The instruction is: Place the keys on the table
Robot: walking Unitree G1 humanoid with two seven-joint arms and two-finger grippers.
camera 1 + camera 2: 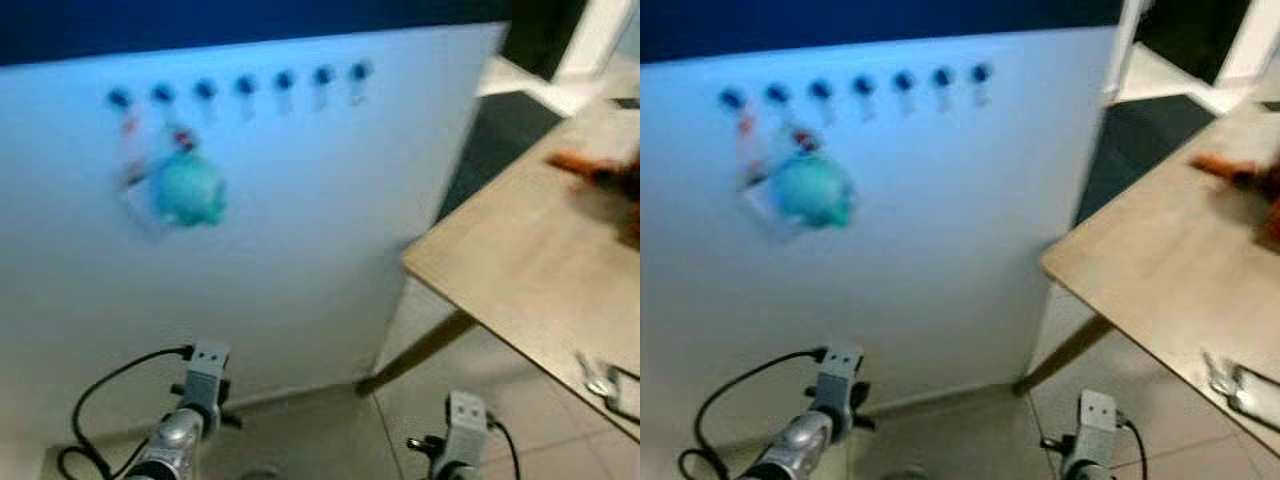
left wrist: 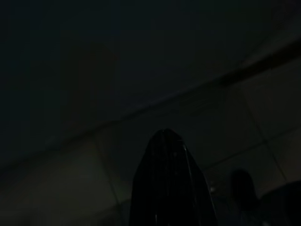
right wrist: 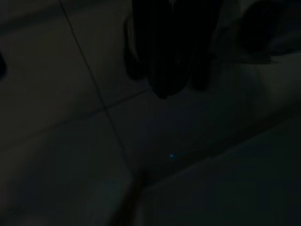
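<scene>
A fluffy teal trinket [image 1: 183, 188] hangs on the white wall panel [image 1: 300, 230], from the left end of a row of blue hooks [image 1: 245, 85]. The picture is blurred. The wooden table [image 1: 520, 260] stands to the right, its corner pointing at the panel. Both silver arms hang low, the left [image 1: 190, 410] below the teal trinket, the right [image 1: 460, 440] by the table's edge. In the dark wrist views my left gripper [image 2: 165, 155] and right gripper [image 3: 164, 92] look shut with nothing in them, over the tiled floor.
An orange-red object [image 1: 590, 170] lies at the table's far right, blurred. A small metallic item [image 1: 600, 380] sits near the table's front edge. A slanted table leg [image 1: 420, 355] reaches the tiled floor [image 1: 330, 430]. A dark doorway [image 1: 540, 35] opens at the back right.
</scene>
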